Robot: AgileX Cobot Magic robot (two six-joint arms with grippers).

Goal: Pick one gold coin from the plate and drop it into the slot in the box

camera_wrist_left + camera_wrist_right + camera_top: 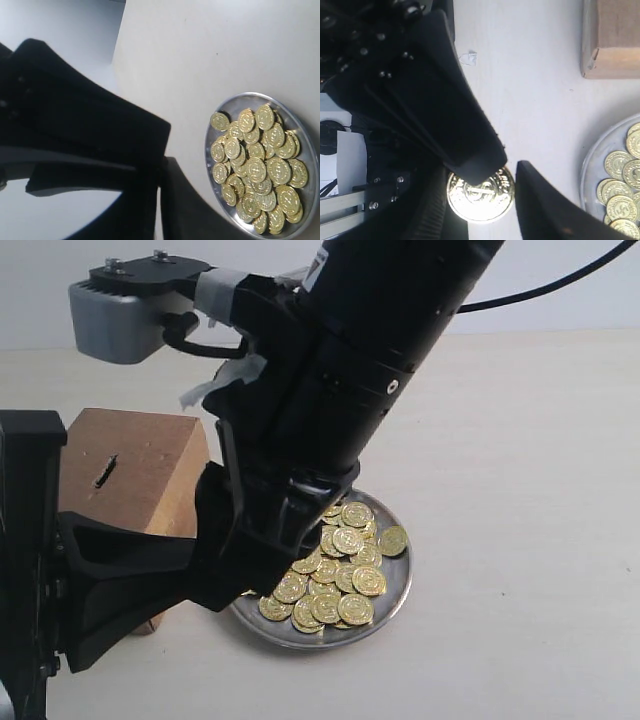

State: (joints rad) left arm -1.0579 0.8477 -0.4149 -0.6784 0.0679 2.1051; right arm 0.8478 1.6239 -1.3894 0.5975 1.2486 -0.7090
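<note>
- Exterior view: the box (pixel 135 465) stands on the table (pixel 520 490) at the left, with the box slot (pixel 105 473) a dark slit in its upward face. The plate (pixel 403 585) sits just beside it and holds a heap of coins (pixel 340 575). My right arm (pixel 380 370) slants down over the plate's box-side edge and hides that part.
- Left wrist view: coins overlap across most of the plate's floor, leaving bare metal only along the rim. The left gripper (pixel 165 157) is clear of the plate. Its dark fingers crowd together in the frame and are closed.
- Right wrist view: the right gripper (pixel 502 172) is clamped on a single gold coin (pixel 480 197). Its two fingers grip the coin's rim from opposite sides. The coin hangs over bare table, off the plate, with a box corner in view beyond.
</note>
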